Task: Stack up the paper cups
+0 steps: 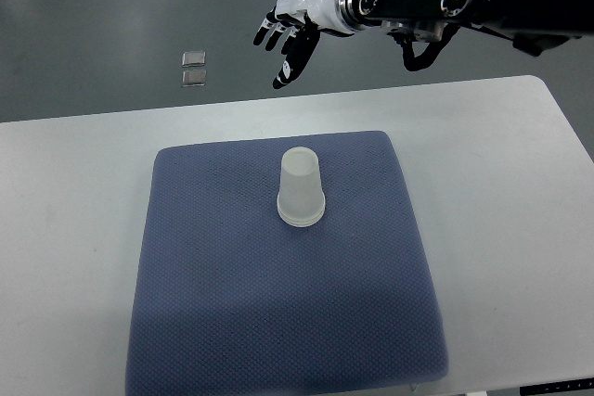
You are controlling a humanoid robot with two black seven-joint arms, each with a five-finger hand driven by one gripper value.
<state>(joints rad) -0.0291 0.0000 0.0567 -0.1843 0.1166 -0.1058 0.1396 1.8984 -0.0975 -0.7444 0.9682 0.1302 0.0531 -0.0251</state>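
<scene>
A white paper cup [301,188] stands upside down, rim on the blue cloth mat [232,303], a little above the mat's middle. It may be more than one cup nested; I cannot tell. My right hand [286,39] reaches in from the upper right, held high beyond the table's far edge, up and slightly left of the cup. Its fingers are spread and hold nothing. The left arm does not show.
The mat lies on a white table [74,229]. Two small square floor fittings [194,69] show on the grey floor beyond the table's far edge, at the upper left.
</scene>
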